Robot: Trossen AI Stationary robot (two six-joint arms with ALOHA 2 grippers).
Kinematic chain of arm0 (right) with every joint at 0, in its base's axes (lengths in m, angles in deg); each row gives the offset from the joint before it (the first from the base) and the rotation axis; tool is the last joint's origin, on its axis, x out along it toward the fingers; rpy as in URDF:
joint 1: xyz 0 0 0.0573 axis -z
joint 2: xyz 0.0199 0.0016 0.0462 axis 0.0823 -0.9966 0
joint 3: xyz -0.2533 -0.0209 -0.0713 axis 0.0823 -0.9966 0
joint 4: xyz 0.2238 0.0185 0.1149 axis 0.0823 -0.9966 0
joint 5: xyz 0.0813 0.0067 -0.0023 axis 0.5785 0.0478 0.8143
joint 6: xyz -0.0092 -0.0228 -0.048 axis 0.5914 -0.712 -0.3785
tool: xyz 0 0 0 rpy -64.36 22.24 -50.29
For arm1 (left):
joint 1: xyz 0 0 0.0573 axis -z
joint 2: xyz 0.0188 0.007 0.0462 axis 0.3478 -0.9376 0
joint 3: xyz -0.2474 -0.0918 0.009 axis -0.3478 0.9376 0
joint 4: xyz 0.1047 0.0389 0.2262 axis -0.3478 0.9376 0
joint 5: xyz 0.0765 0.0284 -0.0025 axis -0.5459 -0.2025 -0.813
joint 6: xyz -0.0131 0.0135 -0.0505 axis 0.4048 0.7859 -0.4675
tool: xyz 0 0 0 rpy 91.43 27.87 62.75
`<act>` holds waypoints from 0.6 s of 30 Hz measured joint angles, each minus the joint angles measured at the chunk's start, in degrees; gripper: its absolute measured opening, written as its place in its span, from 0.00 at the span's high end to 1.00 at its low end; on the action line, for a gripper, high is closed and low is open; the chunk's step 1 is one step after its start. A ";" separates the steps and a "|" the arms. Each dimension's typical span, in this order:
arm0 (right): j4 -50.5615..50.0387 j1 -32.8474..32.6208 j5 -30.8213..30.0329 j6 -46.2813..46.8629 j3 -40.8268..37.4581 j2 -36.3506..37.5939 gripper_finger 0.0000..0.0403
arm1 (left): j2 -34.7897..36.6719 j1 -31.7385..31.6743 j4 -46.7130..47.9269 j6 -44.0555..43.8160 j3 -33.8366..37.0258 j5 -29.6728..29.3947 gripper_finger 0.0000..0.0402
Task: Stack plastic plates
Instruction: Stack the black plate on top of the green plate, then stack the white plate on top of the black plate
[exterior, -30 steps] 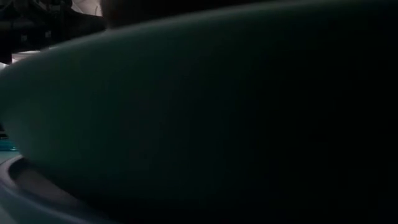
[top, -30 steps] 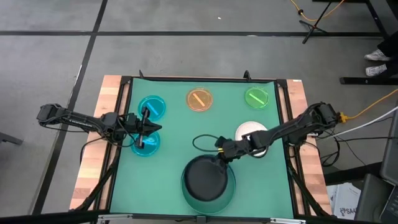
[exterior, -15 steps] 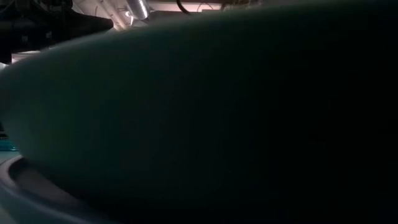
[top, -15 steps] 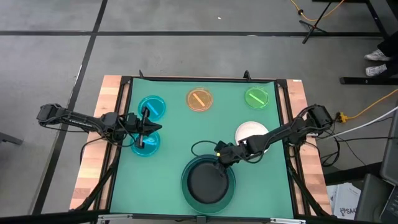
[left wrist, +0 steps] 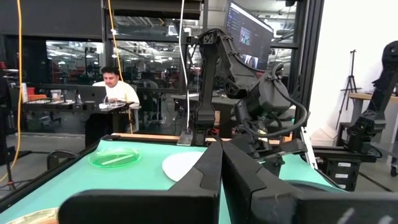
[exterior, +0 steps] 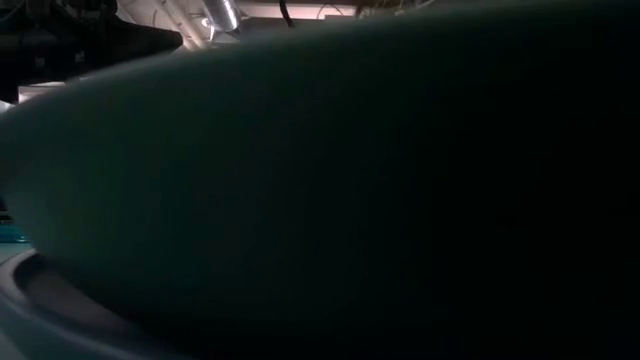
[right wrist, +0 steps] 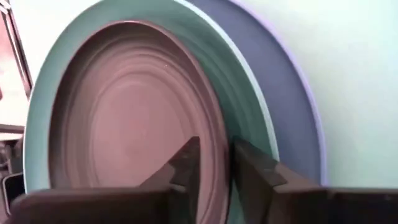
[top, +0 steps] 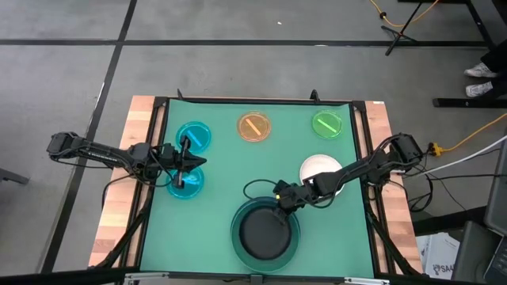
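Near the table's near edge stands a stack: the blue plate at the bottom, the dark green plate on it, the black plate lying in the green one. My right gripper is at the stack's far rim, opening on the black plate. My left gripper waits, shut, between the two cyan plates. The orange plate, light green plate and white plate lie flat on the mat. My right gripper is letting go of the black plate's far rim, one finger inside the plate and one finger outside it. The fingers slant down from the table's far right. The plate lies flat in the dark green plate.
The green mat has free room in its middle. The low view is filled by the dark green plate's wall, with the blue plate's rim below. Black frame rails border the mat. A person sits at a desk beyond the table.
My right gripper has come down a little toward the stack, and is now letting go of the black plate. The plate, raised and tilted above the dark green plate a second ago, now lies flat inside it.
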 joint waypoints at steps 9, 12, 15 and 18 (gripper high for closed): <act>-3.08 0.00 3.79 0.00 0.00 6.33 0.68 | 0.00 0.00 0.04 0.00 0.00 0.00 0.99; -8.21 0.00 2.15 0.02 0.00 8.98 0.68 | 0.00 0.00 0.04 0.00 0.00 -0.01 0.99; -13.63 0.00 -0.41 0.90 0.00 11.56 0.68 | 0.00 -0.01 0.08 0.00 0.00 -0.01 0.99; -19.19 0.00 -2.59 1.28 0.00 14.15 0.68 | 0.00 -0.01 0.38 -0.01 0.00 -0.02 0.99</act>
